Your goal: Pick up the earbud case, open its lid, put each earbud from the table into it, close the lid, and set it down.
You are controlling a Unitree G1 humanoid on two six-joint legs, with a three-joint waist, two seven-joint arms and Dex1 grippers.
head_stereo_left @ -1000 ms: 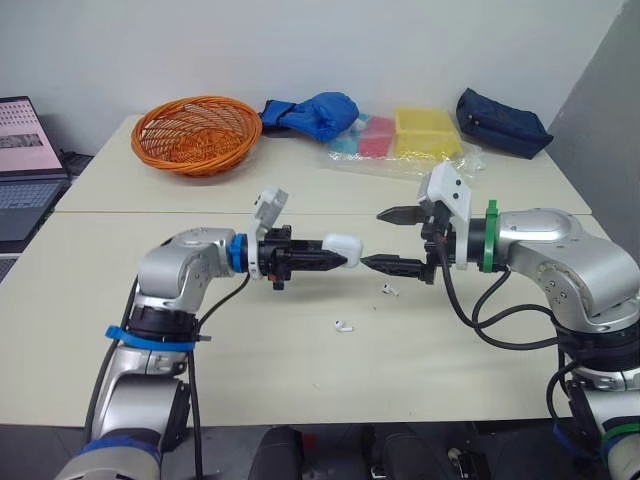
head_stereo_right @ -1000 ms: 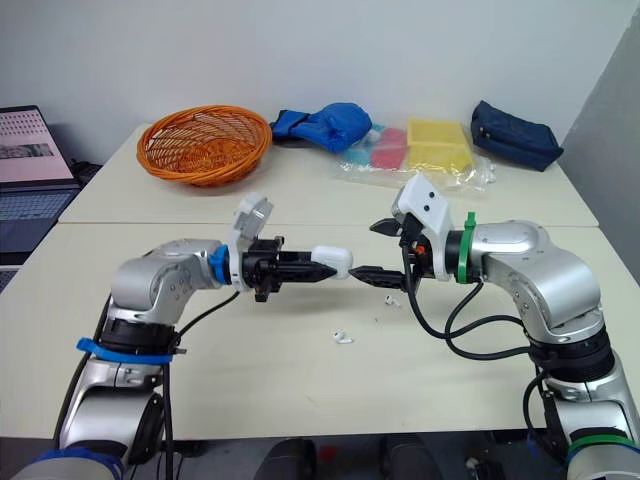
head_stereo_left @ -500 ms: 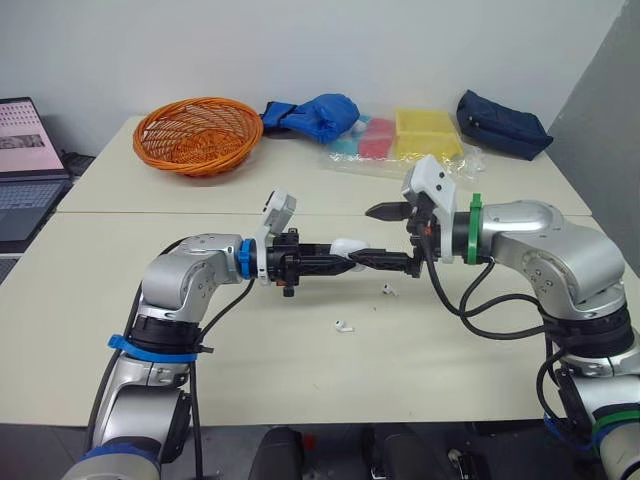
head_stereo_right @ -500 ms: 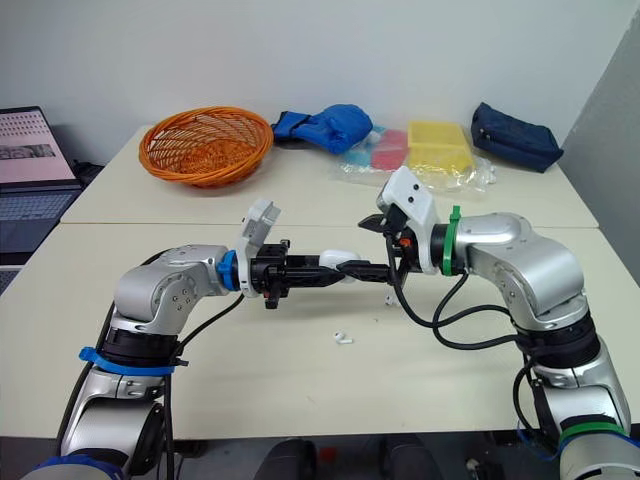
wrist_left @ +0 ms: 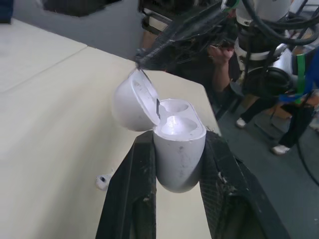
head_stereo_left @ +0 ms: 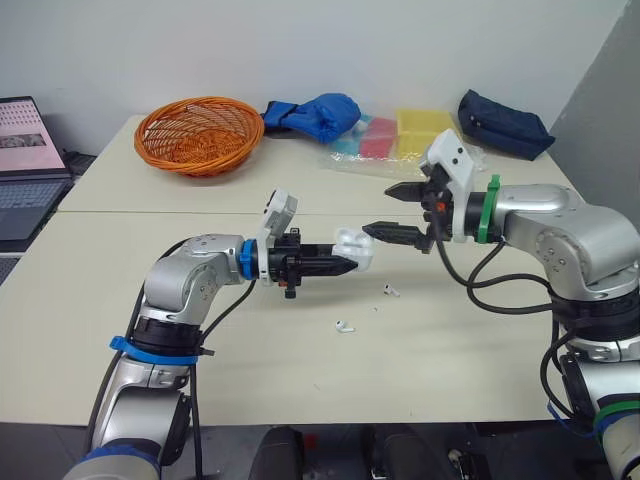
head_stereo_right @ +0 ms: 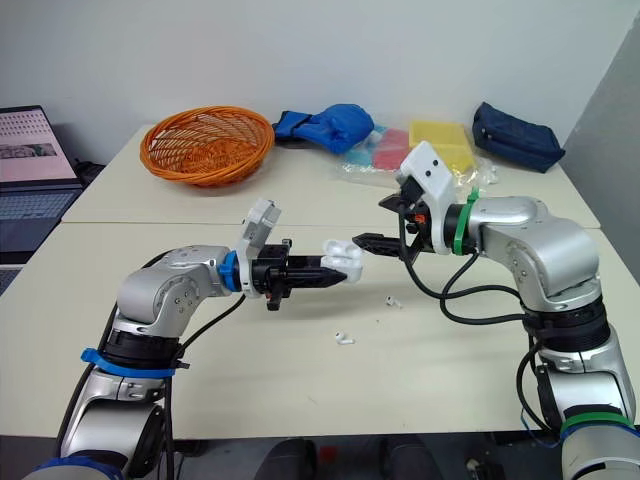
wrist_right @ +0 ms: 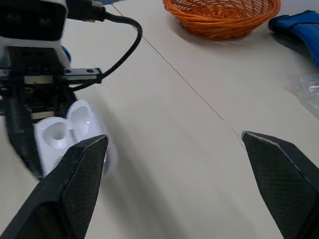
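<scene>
Left wrist view: earbud case point(wrist_left: 178, 149) clamped between left jaws, lid point(wrist_left: 130, 105) open; right jaws apart.

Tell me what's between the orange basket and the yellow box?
A blue bag and a pink box, seen in the left eye view.

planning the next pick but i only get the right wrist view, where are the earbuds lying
Observer: Both lie on the table. The first earbud is roughly beneath the open right gripper; the second earbud is nearer the robot, toward its left.
Operator: anything in the case yet
Observer: No. The left wrist view shows the earbud case clamped in the left gripper, lid open, both wells empty.
</scene>
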